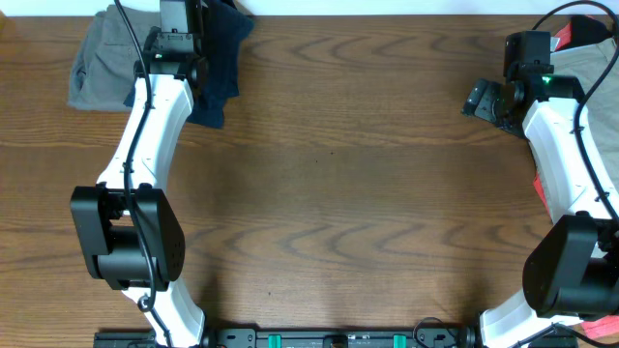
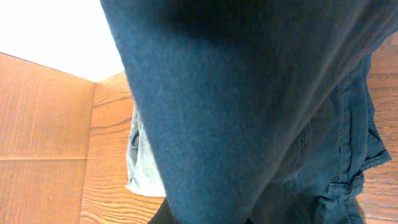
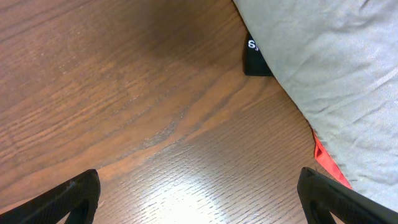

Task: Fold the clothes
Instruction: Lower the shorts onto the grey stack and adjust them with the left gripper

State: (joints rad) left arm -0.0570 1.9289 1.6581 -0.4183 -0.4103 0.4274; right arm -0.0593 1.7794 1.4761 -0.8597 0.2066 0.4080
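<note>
Navy shorts (image 1: 221, 72) sit bunched at the upper left of the overhead frame, just beside a grey-green pair (image 1: 97, 63); the left claw (image 1: 182, 21) is closed over them, and the dark cloth draped across its wrist view suggests a pinched edge held up, likely so the garment can be drawn onto the bare counter (image 1: 338, 193) for folding, though its fingers are hidden; the right claw (image 1: 481, 100) hangs at the upper right, spread fully and holding nothing, near a pale garment (image 1: 592, 60), probably parked aside to leave working room.
</note>
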